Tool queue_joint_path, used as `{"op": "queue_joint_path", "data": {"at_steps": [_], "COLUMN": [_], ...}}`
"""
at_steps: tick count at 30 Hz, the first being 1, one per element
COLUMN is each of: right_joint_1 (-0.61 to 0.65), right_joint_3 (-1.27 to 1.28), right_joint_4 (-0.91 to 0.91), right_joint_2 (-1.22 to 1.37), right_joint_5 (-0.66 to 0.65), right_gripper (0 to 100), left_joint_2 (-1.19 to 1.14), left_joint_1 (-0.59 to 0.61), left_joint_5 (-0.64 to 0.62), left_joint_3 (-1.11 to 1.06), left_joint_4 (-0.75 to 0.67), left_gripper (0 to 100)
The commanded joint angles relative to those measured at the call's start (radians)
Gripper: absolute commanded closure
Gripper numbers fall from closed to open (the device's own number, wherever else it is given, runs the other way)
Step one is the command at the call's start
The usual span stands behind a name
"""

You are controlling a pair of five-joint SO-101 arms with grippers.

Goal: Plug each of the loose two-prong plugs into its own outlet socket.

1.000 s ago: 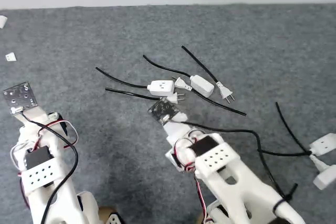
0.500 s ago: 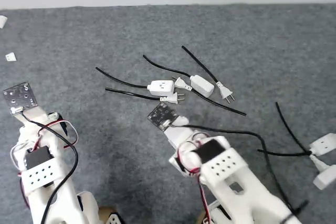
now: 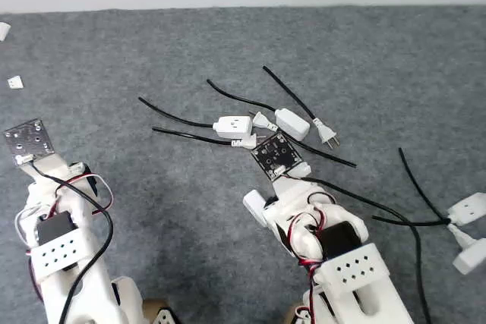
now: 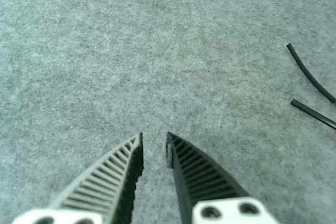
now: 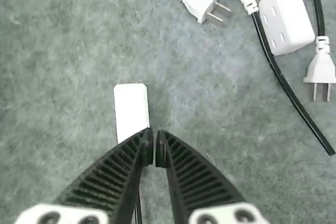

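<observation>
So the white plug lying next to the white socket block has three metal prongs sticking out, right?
Not quite. The white plug next to the socket block has two metal prongs, not three. The right wrist view shows both of them sticking out bare, with the plug lying loose on the grey carpet.

Grey carpeted table bears corded plugs and outlet sockets.

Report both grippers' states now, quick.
Left gripper: open a little, holding nothing.
Right gripper: shut, tips together beside a small white block; whether it grips anything cannot be told.
</observation>
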State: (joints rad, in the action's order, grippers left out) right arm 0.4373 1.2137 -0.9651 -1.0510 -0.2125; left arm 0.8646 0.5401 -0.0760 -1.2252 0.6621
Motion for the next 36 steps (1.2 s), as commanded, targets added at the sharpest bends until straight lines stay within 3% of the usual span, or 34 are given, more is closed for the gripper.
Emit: {"op": "queue_joint_path", "data": {"at_steps": [1,14,25,36], "right_joint_1": [-0.013,-0.051,0.165,0.179], "right_joint_3": [-0.034,-0.189,-0.110,-0.089], "right_joint_4": [0.048,0.114,0.079,0.073], "right_joint_2": [0.079,0.452,0.383,0.305], "right_joint_5": [0.014,0.035,0.034,0.014], "right_gripper": [98.9,98.9,98.8,94.1], "left_joint_2": [-0.002,-0.002,-0.002,-0.002], "left_joint_1": [-0.006,-0.006,-0.006,-0.006], "left_joint_5": [0.009,0.009,0.009,0.009], "left_joint_3": [0.008,0.008,0.008,0.008], "left_joint_4": [-0.031,-0.031,-0.031,-0.031], "left_gripper": [93,93,93,93]}}
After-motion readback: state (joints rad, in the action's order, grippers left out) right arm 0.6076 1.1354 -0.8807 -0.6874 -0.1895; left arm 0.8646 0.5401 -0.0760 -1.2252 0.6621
